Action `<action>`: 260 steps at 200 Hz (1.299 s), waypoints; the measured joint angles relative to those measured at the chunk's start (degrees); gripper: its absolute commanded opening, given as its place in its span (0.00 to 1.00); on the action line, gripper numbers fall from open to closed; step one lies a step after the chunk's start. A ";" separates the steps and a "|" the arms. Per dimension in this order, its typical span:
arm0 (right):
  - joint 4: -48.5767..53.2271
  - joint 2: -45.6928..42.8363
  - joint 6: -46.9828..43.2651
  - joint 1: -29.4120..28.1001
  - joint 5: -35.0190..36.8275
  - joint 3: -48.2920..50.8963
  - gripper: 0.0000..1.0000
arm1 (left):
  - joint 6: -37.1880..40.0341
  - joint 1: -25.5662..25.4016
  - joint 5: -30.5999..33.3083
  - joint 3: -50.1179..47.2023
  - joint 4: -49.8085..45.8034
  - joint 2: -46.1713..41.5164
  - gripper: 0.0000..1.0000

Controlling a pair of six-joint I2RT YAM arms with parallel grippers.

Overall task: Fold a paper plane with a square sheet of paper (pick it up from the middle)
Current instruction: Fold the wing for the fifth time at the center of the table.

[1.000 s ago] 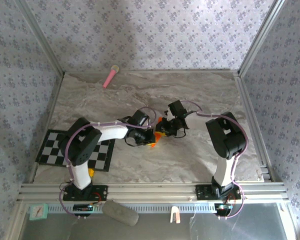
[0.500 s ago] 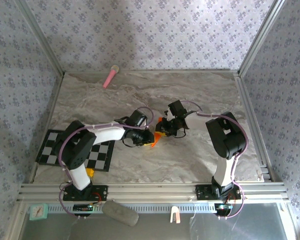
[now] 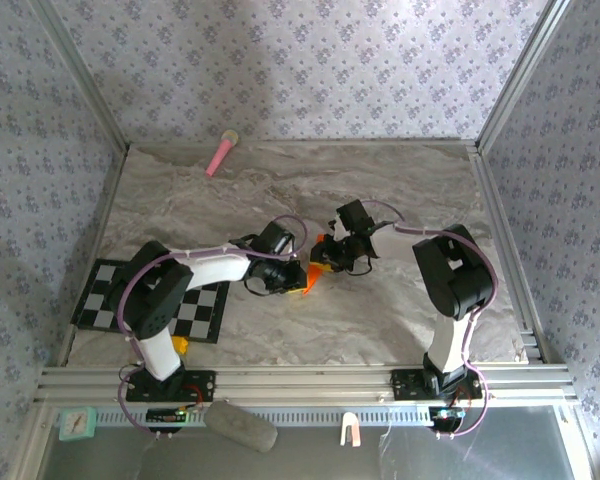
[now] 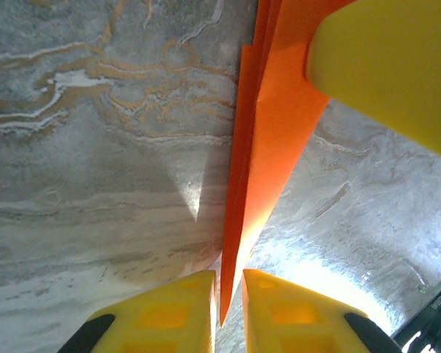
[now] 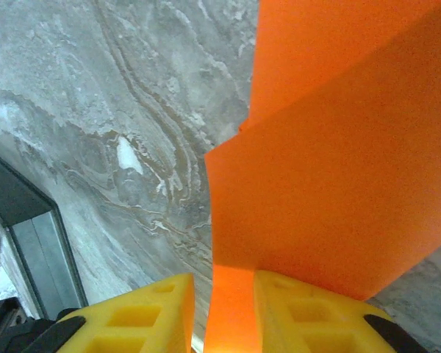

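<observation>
Marbled table [image 3: 400,320]: right pincer [image 5: 224,287] is part open around orange paper [image 5: 338,169] (left pincer [image 4: 229,283] straddles it).

The middle of the marble table [image 3: 410,180] is crowded. The left gripper [image 3: 286,277] and the right gripper [image 3: 327,260] stand almost touching there, and both are part open around the folded orange paper [image 3: 304,283], so nothing can pass between them. The left arm [image 3: 215,264] lies across the way from the near left, above the checkered mat [image 3: 208,312]. Behind the grippers the table is open up to the back wall, except for the pink stick [image 3: 221,153] at the far left. The near strip between the two bases is also free.
</observation>
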State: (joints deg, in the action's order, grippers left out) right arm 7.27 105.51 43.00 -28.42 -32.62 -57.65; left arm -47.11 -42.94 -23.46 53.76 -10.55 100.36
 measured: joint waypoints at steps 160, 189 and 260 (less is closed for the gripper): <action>-1.46 -3.63 -0.02 0.04 -1.22 1.57 0.29 | 6.67 -1.70 0.90 0.02 0.15 1.01 0.04; 0.00 -3.65 -0.50 0.04 -0.42 1.51 0.32 | 9.38 -1.88 1.44 0.02 0.20 1.01 0.04; 8.35 -3.65 -0.37 0.22 6.45 -1.38 0.50 | 18.14 -2.29 3.04 0.98 -2.03 0.98 0.04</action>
State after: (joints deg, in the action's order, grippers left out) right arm 15.62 101.86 42.63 -28.21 -26.17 -59.02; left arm -28.97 -45.23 -20.43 54.74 -12.58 101.34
